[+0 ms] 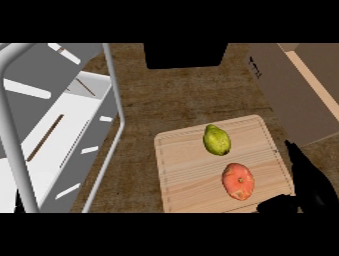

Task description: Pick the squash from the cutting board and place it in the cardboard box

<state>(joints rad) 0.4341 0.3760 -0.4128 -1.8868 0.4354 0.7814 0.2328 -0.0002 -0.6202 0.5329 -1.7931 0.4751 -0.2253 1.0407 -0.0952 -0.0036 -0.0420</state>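
A wooden cutting board (187,170) lies at centre right on the counter. On its far part rests the yellow-green squash (216,140), its tip pointing away. Nearer me on the board sits an orange-red fruit (238,181). My right hand (308,185) comes in at the lower right, over the board's right edge. Its fingers are straight and point away, its thumb (275,205) reaches toward the orange-red fruit, and it holds nothing. It is well short of the squash. The open cardboard box (297,90) stands at the upper right. A dark sliver of my left hand (18,202) shows behind the rack.
A large white wire dish rack (54,130) fills the left side, its rim rising high toward me. A black block (185,55) stands at the back centre. Brown counter (172,100) stretches between the rack, the board and the box.
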